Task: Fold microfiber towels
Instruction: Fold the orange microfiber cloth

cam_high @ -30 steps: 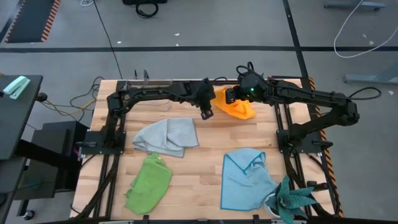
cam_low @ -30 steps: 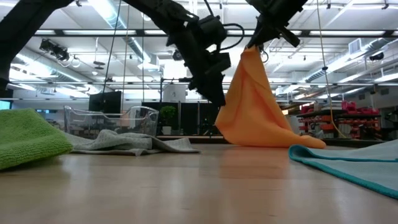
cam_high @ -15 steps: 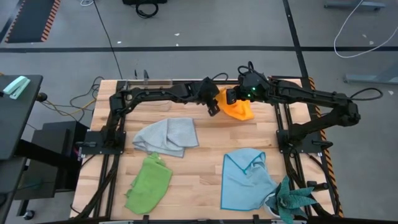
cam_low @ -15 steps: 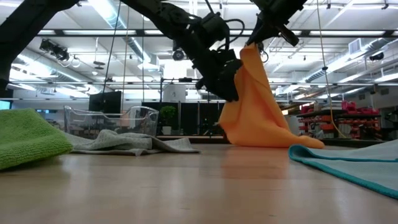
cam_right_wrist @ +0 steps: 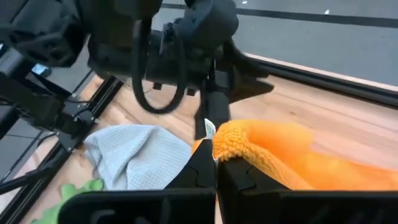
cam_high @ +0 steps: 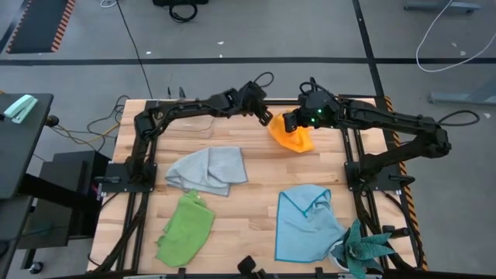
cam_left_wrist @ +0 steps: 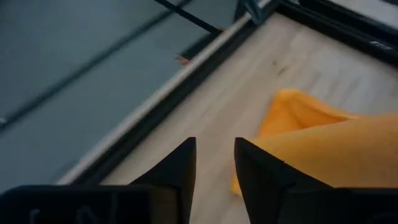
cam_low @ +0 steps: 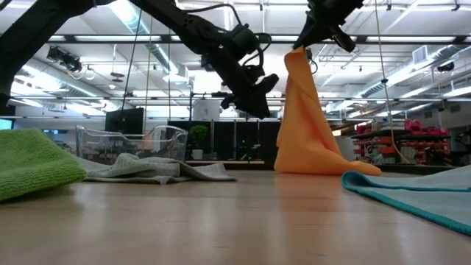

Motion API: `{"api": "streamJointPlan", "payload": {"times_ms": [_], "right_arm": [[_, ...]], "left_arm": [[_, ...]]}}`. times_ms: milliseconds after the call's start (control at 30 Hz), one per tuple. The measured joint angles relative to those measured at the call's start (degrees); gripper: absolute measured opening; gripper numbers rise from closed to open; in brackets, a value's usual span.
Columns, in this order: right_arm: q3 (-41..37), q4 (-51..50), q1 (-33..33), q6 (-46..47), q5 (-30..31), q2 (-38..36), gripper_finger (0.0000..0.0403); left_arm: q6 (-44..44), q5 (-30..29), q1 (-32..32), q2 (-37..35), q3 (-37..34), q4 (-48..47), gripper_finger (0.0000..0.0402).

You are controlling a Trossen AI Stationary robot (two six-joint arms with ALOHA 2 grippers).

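The orange-yellow towel (cam_high: 294, 139) hangs from my right gripper (cam_right_wrist: 214, 163), which is shut on it near the table's far edge. It also shows in the low view (cam_low: 305, 125), where its lower end rests on the table. My left gripper (cam_high: 263, 118) is a little open and empty, just left of the towel and apart from it. In the left wrist view (cam_left_wrist: 214, 158) I see only wood between its fingers. The grey towel (cam_high: 209, 169), the lime green towel (cam_high: 186, 227) and the light blue towel (cam_high: 306, 221) lie crumpled on the table. My right gripper pinches a thick top edge or fold of the orange-yellow towel (cam_right_wrist: 239, 146) between its two fingers, which point down from above. The towel hangs below the fingers in a narrow cone. Its lower end (cam_low: 327, 165) lies bunched on the table.
A clear plastic box (cam_low: 132, 140) stands at the far left edge. A teal spiky plant (cam_high: 364, 248) stands at the near right corner. Bare wood (cam_high: 256, 194) lies in the middle between the towels.
My left gripper has risen and gone toward the table's far edge, away from the orange-yellow towel, tipping toward level. The towel's left side has drawn in, so it hangs narrower under my right gripper.
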Motion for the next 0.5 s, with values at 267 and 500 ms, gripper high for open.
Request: {"api": "streamJointPlan", "payload": {"times_ms": [267, 500], "right_arm": [[3.87, -0.84, -4.81, -5.84, -1.65, -0.16, 0.0000], [9.78, -12.23, -7.32, -6.78, -1.80, -0.21, 0.0000]], "left_arm": [[-2.23, 10.86, -2.75, -1.73, 0.00, -2.58, 0.0085], [-2.12, 9.15, -5.24, -2.08, 0.00, 2.61, 0.0071]]}}
